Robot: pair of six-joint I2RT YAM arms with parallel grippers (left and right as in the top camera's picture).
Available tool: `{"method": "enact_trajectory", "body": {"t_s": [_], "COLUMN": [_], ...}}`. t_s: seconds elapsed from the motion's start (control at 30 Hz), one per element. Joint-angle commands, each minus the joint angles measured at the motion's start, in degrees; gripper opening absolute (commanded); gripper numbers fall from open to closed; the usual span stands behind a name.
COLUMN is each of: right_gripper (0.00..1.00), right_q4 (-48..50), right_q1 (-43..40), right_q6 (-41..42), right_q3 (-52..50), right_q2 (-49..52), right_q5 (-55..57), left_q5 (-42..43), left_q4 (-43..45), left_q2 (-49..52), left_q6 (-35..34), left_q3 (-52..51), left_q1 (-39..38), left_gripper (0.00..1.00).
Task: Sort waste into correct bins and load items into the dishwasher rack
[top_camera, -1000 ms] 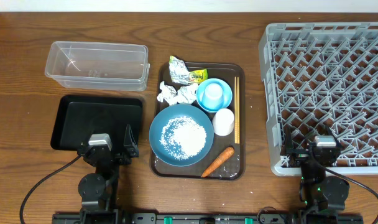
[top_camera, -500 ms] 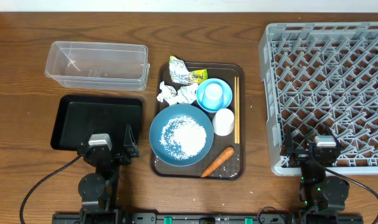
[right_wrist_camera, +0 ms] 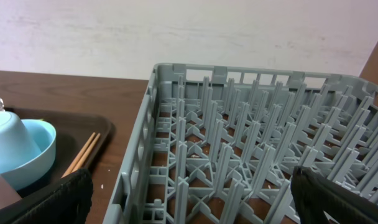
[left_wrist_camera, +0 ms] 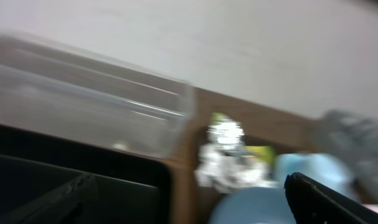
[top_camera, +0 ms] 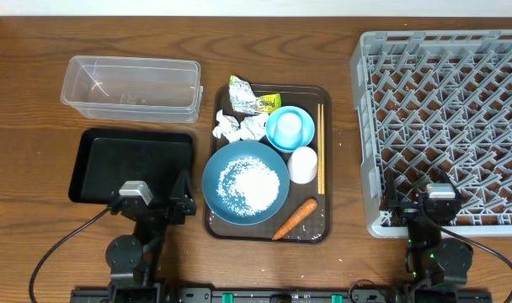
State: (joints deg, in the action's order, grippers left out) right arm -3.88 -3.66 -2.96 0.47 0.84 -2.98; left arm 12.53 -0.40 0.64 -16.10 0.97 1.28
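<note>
Two bins stood on the left of the table (top_camera: 37, 126): the clear tub (top_camera: 130, 84), thin glossy plastic with rounded corners, toward the far edge, and the shallow matt black tray (top_camera: 113, 160) nearer the front edge. Both were empty, so sorting had not begun. The left gripper (top_camera: 151, 202) hovered above the black tray's front right corner, jaws spread wide and holding nothing; this arm was probably stationed for the waste.

The brown serving tray (top_camera: 319, 223) sat mid-table. At its far left corner lay the crinkled wrapper (top_camera: 252, 101) and crumpled paper (top_camera: 237, 128). The round blue dish (top_camera: 216, 164), dusted with rice (top_camera: 249, 183), filled the front left corner. The light-blue bowl (top_camera: 273, 135), white cup (top_camera: 303, 164) and thin chopsticks (top_camera: 320, 147) lined the right edge, and the tapered carrot (top_camera: 295, 219) lay along the front edge.

The grey lattice rack (top_camera: 363, 143) occupied the table's right side. The right gripper (top_camera: 424, 200) hovered at its front edge, fully open and empty, presumably for loading.
</note>
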Motion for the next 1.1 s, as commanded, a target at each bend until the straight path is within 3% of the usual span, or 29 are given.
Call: {"method": "enact_trajectory", "body": {"t_s": [0.0,0.17,0.33,0.47,0.67,0.87,0.97,1.07], "right_gripper": [0.99,0.99,0.99,0.99,0.99,0.99,0.99,0.99], "right_q4": [-0.2,-0.2,-0.2,-0.2,-0.2,-0.2,-0.2,-0.2], "right_q1": [-0.1,-0.1,-0.1,-0.1,-0.1,-0.1,-0.1,-0.1], "right_q6": [0.8,0.7,0.8,0.8,0.8,0.8,0.8,0.7], "right_q3": [-0.2,-0.2,-0.2,-0.2,-0.2,-0.2,-0.2,-0.2], "right_q2": [-0.3,-0.3,-0.3,-0.3,-0.3,-0.3,-0.3,-0.3], "right_q5": [-0.3,-0.3,-0.3,-0.3,-0.3,-0.3,-0.3,-0.3], "left_q5": [12.7,16.1,20.4,17.4,14.8,14.9,14.8,14.8], "left_q4": [-1.9,-0.4,-3.3,-14.1,-37.2,-57.5,-62.5,-62.2], "left_q2": [-0.1,0.1,2.7,10.9,34.2,55.4,61.3,63.5], "left_q6": [-18.5,-18.9,-11.4,-4.2,4.9,6.7,9.3,10.0], "left_q3": [-0.7,1.0,8.2,19.1,40.2,59.1,64.5,65.5], "left_q1": [-0.1,-0.1,-0.1,-0.1,-0.1,-0.2,-2.8,-8.7], "left_gripper": [0.98,0.98,0.98,0.98,0.98,0.98,0.98,0.98]}}
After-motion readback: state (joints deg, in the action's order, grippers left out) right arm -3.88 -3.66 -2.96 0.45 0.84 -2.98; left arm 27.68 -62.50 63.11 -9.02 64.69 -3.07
